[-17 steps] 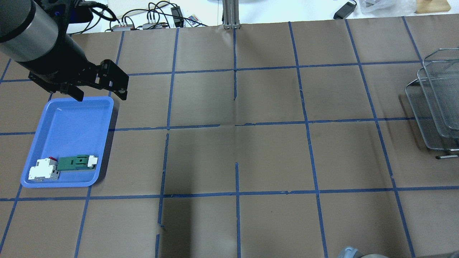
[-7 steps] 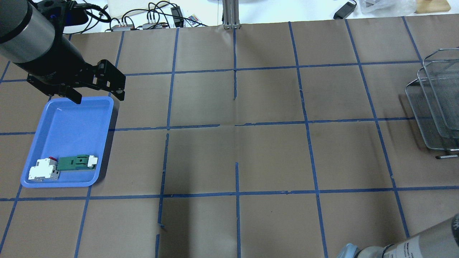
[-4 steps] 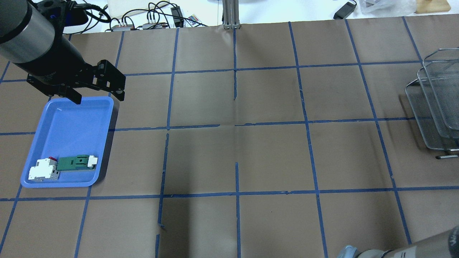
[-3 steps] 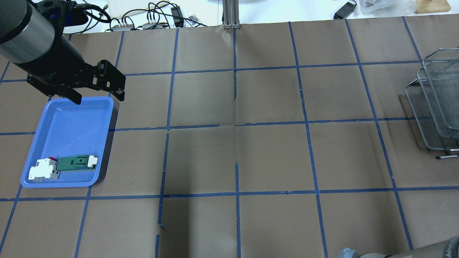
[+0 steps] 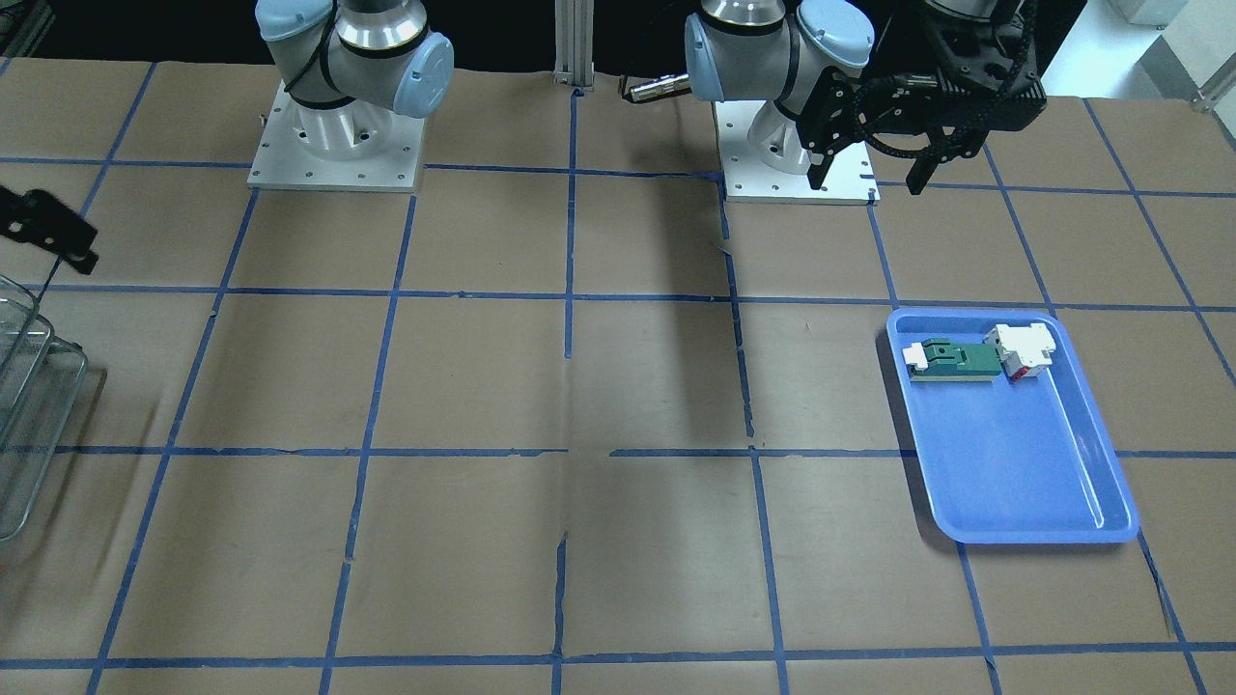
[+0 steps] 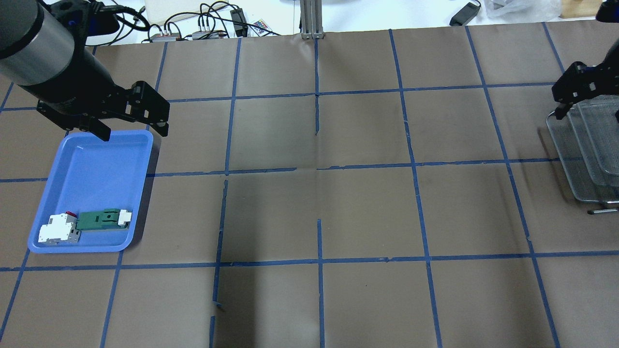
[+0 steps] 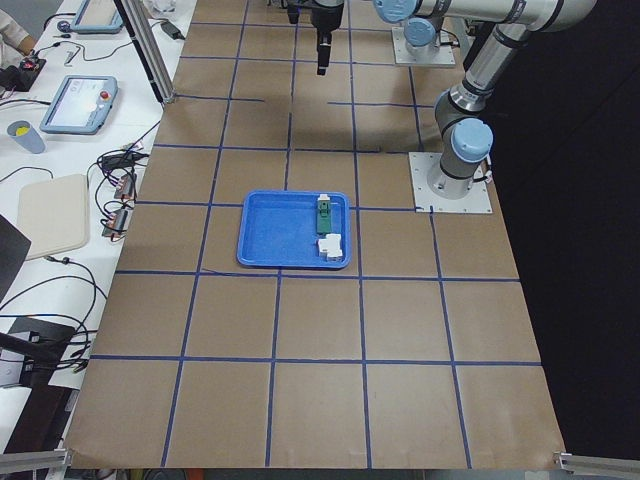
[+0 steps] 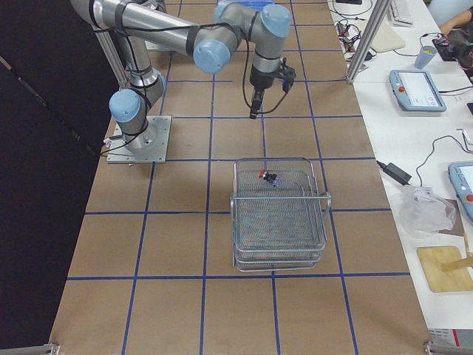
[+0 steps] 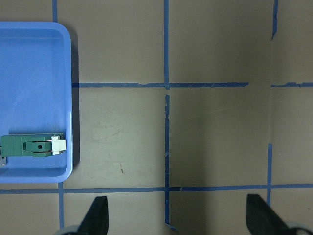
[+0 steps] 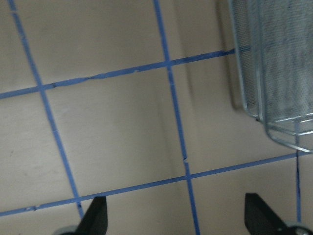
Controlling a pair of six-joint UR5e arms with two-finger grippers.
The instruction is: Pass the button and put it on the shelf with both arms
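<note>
The button (image 8: 267, 177), red head and dark body, lies on the top tier of the wire-mesh shelf (image 8: 281, 222) near its robot-side rim; it shows only in the exterior right view. The shelf also shows at the overhead view's right edge (image 6: 587, 159) and in the right wrist view (image 10: 274, 73). My right gripper (image 6: 586, 108) hangs open and empty over bare table beside the shelf, its fingers (image 10: 93, 218) spread wide. My left gripper (image 6: 134, 132) is open and empty high above bare table beside the blue tray (image 6: 96, 164); its fingers (image 9: 95, 218) stand wide apart.
The blue tray holds a green-and-white flat part (image 6: 104, 219) and a white-and-red block (image 6: 58, 228) at its near end. Cables and power bricks (image 6: 208, 24) lie past the table's far edge. Brown paper with blue tape grid lines covers the table.
My right gripper has come into the overhead view at the right edge, by the shelf; before, only the right forearm showed at the bottom edge. My left gripper has barely moved.
</note>
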